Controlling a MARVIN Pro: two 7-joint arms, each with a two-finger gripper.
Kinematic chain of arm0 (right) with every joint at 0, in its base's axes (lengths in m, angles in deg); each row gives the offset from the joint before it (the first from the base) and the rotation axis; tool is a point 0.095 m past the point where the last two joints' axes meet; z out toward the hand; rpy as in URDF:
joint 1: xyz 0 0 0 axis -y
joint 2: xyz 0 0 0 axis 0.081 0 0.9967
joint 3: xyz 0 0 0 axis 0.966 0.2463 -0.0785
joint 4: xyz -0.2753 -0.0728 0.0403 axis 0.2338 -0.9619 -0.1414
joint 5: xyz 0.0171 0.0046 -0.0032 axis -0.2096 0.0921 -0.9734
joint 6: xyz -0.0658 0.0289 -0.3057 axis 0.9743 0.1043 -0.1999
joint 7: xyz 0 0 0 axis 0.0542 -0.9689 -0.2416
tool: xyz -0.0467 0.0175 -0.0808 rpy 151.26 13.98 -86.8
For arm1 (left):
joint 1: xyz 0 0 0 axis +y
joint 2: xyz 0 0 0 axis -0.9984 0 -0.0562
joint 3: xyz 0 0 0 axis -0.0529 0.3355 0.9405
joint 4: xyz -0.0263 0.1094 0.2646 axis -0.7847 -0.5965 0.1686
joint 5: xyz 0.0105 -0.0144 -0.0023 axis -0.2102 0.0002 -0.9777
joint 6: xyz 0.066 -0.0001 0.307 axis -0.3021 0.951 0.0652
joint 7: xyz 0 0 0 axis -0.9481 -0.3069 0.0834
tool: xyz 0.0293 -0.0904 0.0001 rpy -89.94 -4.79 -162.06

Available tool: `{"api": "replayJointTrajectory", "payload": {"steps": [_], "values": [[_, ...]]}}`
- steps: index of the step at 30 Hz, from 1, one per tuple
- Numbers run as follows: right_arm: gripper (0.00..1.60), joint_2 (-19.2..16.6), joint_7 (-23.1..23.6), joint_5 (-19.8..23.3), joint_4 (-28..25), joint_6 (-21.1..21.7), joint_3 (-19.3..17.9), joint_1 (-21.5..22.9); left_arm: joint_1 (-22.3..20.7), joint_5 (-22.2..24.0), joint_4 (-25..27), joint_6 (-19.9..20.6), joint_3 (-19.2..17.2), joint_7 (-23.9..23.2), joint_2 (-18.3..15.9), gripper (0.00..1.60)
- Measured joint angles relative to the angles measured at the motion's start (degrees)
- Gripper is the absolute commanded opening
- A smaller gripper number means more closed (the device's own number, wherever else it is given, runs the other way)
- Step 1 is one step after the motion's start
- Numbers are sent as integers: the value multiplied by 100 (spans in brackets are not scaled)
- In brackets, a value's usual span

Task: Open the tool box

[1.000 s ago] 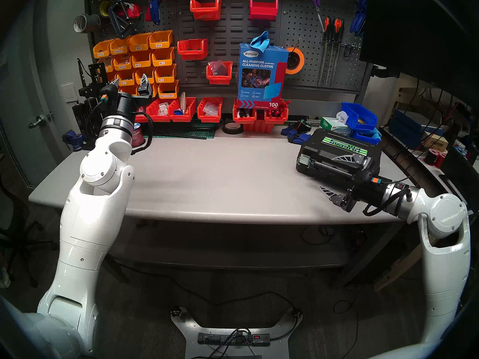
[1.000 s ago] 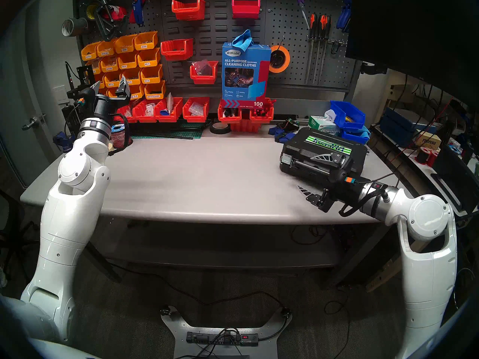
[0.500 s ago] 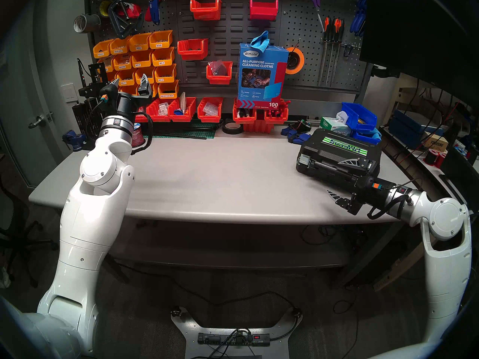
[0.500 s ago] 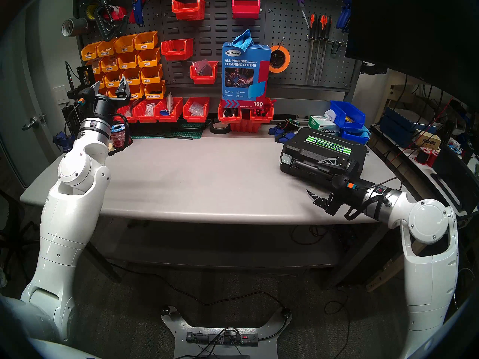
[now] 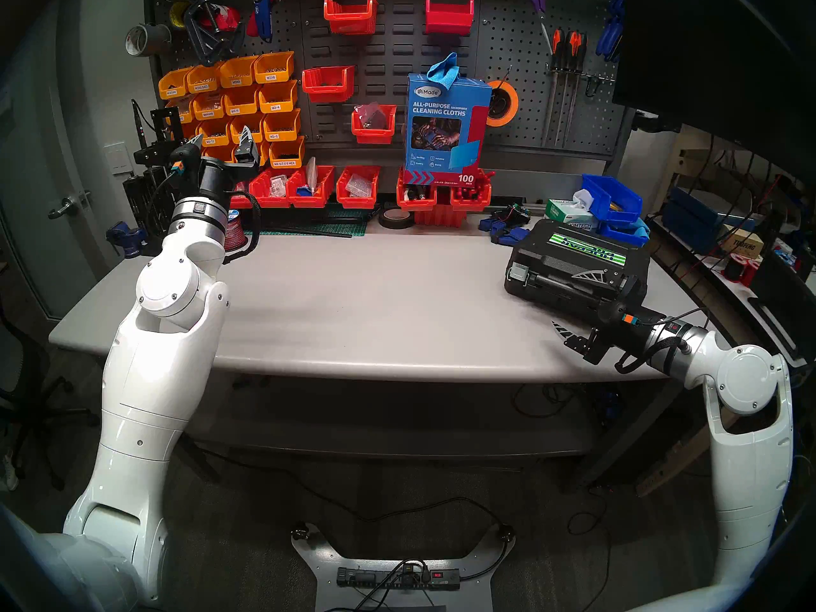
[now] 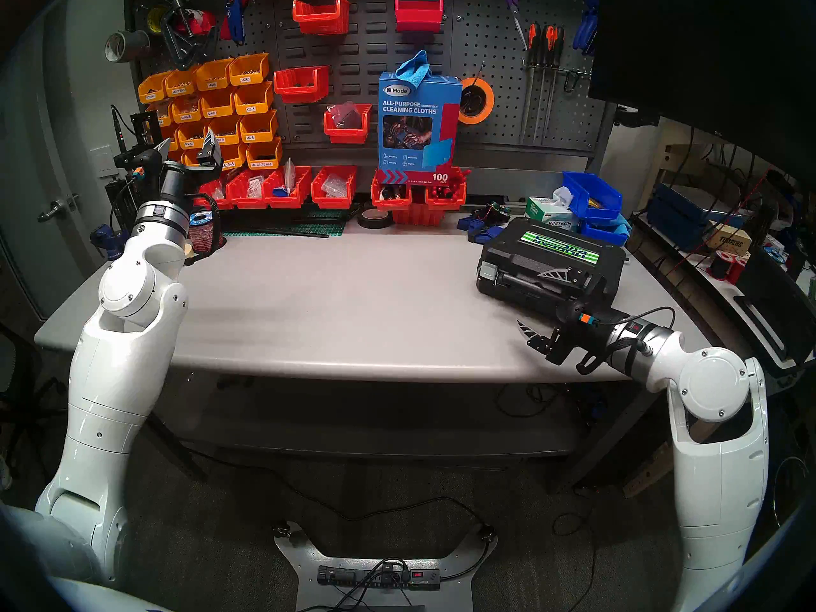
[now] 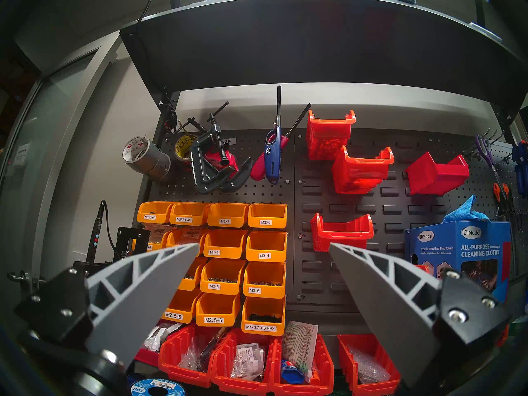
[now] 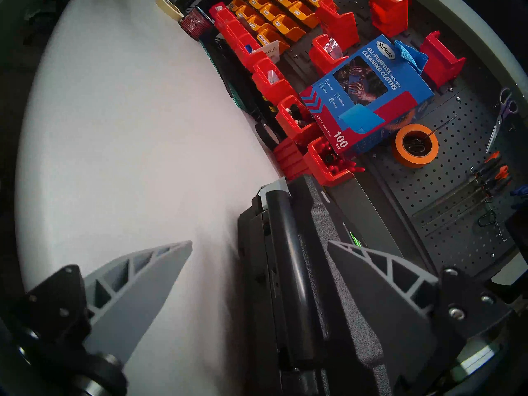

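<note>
Right wrist view shows the right gripper [image 8: 258, 245] spread wide around the near right corner of the tool box [image 8: 317, 244], one finger above the lid, one beside the handle [image 8: 285, 229], gripping nothing. The box lies shut at the far right of the grey table [image 5: 353, 297]. Judged step: freeing the right-hand latch; next, the left latch [image 5: 517, 273]. The left gripper [image 5: 221, 141] hangs wide, empty, before the pegboard [image 5: 388, 46].

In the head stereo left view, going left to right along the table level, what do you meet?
Left gripper → black tape roll → tool box → right gripper, open at the tool box's near edge → blue bins, behind the tool box.
</note>
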Motion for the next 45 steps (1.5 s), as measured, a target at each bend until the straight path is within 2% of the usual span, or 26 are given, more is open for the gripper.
{"api": "replayJointTrajectory", "payload": {"steps": [5,6,7,8,9,21,35,44,45], "values": [[160,13,-99,-225,23,-10,115,58,0,0,0,0,0,0,0,160],[151,13,-117,-278,31,-10,142,74,0,0,0,0,0,0,0,160],[110,11,-128,-313,37,-11,161,87,0,0,0,0,0,0,0,160],[76,3,-145,-375,46,-11,191,109,0,0,0,0,0,0,0,160],[0,-4,-151,-406,49,-12,206,120,0,0,0,0,0,0,0,160],[0,-45,-233,-622,99,-50,420,283,0,0,0,0,0,0,-1,160],[0,67,-344,-532,338,-114,990,781,1,0,-1,0,1,0,-1,160],[1,45,-278,-431,338,-79,953,897,1,0,-1,0,1,0,-1,160],[38,35,-261,-431,322,-57,930,896,1,0,-1,0,1,0,-1,160]]}}
